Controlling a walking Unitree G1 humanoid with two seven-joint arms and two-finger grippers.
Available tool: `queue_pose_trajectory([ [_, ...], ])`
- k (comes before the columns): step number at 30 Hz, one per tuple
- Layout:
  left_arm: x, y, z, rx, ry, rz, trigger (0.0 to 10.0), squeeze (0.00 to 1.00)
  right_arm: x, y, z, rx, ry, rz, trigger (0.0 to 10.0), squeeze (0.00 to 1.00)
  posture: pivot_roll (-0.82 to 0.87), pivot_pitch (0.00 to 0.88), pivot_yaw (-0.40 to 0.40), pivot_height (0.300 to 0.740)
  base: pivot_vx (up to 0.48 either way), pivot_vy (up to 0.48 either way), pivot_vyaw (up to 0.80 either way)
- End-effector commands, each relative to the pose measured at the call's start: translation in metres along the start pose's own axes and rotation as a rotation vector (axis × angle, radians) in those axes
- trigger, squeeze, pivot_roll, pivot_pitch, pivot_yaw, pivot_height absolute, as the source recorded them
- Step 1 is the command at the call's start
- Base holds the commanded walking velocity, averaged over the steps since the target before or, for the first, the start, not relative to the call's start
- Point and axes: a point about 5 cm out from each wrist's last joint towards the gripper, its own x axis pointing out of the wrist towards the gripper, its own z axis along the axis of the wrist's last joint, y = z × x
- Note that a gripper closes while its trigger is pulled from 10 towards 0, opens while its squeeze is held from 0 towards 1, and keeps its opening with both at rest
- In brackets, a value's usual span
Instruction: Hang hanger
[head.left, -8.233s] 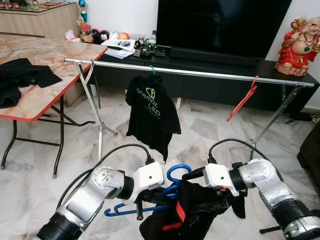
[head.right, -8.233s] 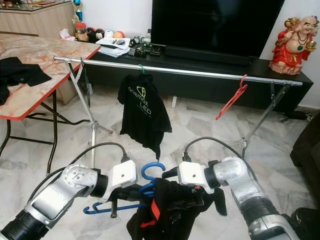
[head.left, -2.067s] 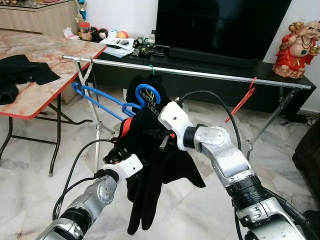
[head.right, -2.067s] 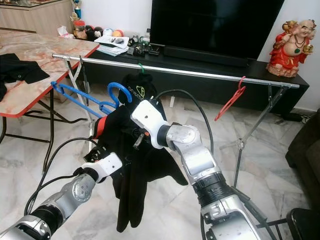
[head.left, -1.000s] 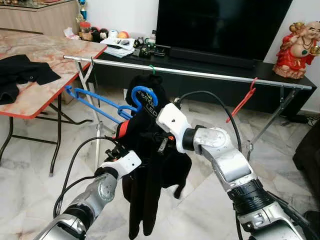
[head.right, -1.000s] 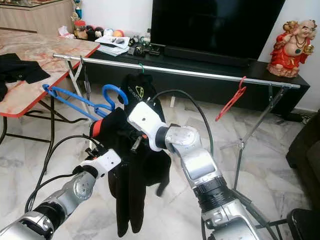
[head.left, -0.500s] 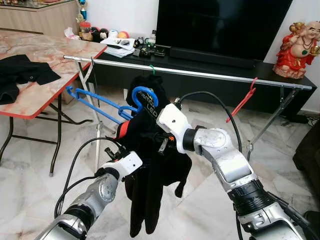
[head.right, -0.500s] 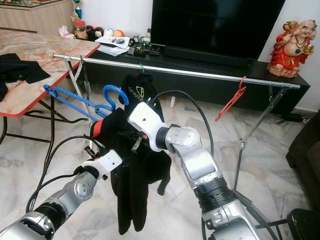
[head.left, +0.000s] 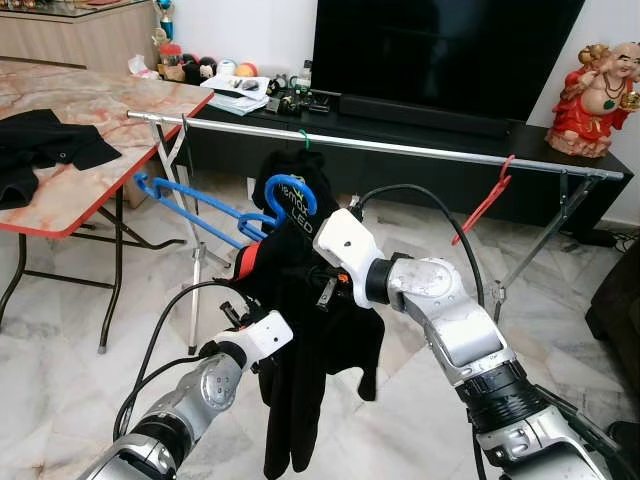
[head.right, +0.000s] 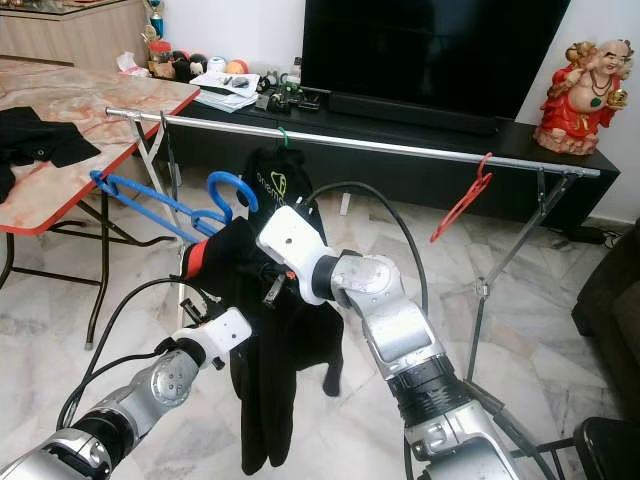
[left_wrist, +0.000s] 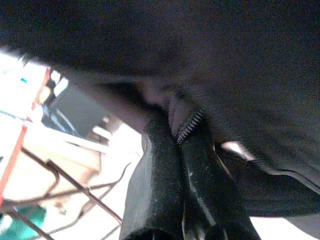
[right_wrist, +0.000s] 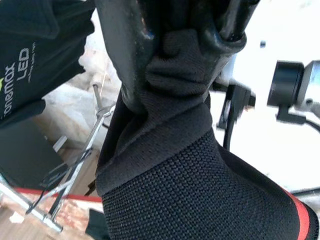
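Pincers, right (right_wrist: 170, 55) and apparently left (left_wrist: 182, 145), pinch the black garment (head.left: 305, 330) on the blue hanger (head.left: 215, 210).

The hanger (head.left: 215, 208) is glossy blue plastic. The garment (head.left: 305, 330) is matt black knit cloth; the rail (head.left: 400, 150) shines like polished metal.

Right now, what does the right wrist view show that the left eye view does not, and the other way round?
Right wrist view only: the right pincer pinching the ribbed black knit fabric with a red stripe close up. Left eye view only: the empty red plastic hanger, the blue plastic hanger and the left pincer. Both: the silver metal rail and the hanging black printed T-shirt.
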Motion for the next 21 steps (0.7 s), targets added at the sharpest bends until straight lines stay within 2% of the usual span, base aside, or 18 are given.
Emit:
queue_pose_trajectory([
  [1,-0.003,-0.004,-0.003,-0.062,0.013,-0.003,0.0,0.0,-0.003,0.0,0.009,-0.041,-0.034,-0.003,0.0,0.0,0.08,0.0,-0.089,0.74,0.0,0.0,0.0],
  [7,-0.005,-0.004,-0.009,-0.197,0.057,0.018,0.0,0.0,-0.004,-0.001,0.005,-0.038,-0.03,-0.02,0.0,0.0,0.07,0.0,-0.087,0.74,0.0,0.0,0.0],
  [9,-0.005,-0.004,-0.009,-0.213,0.061,0.018,0.0,0.0,-0.005,-0.001,0.002,-0.048,-0.019,-0.022,0.0,0.0,0.07,0.0,-0.087,0.74,0.0,0.0,0.0],
  [13,-0.007,0.002,-0.016,-0.276,0.091,0.042,0.0,0.0,-0.02,-0.01,-0.017,-0.05,0.011,-0.043,0.0,0.0,0.08,0.0,-0.09,0.74,0.0,0.0,0.0],
  [14,-0.008,0.003,-0.02,-0.294,0.109,0.053,0.0,0.0,-0.029,-0.017,-0.028,0.019,0.005,-0.066,0.0,0.0,0.08,0.0,-0.09,0.74,0.0,0.0,0.0],
  [16,-0.01,0.004,-0.023,-0.306,0.121,0.056,0.0,0.0,-0.041,-0.023,-0.045,0.074,0.02,-0.085,0.0,0.0,0.08,0.0,-0.092,0.74,0.0,0.0,0.0],
  [18,-0.011,0.003,-0.024,-0.307,0.126,0.05,0.0,0.0,-0.05,-0.024,-0.06,0.107,0.039,-0.098,0.0,0.0,0.08,0.0,-0.092,0.74,0.0,0.0,0.0],
  [19,-0.011,0.003,-0.024,-0.307,0.126,0.05,0.0,0.0,-0.05,-0.024,-0.06,0.107,0.039,-0.098,0.0,0.0,0.08,0.0,-0.092,0.74,0.0,0.0,0.0],
  [21,-0.011,0.002,-0.025,-0.317,0.132,0.041,0.0,0.0,-0.062,-0.024,-0.082,0.12,0.099,-0.117,0.0,0.0,0.07,0.003,-0.087,0.74,0.0,0.0,0.0],
])
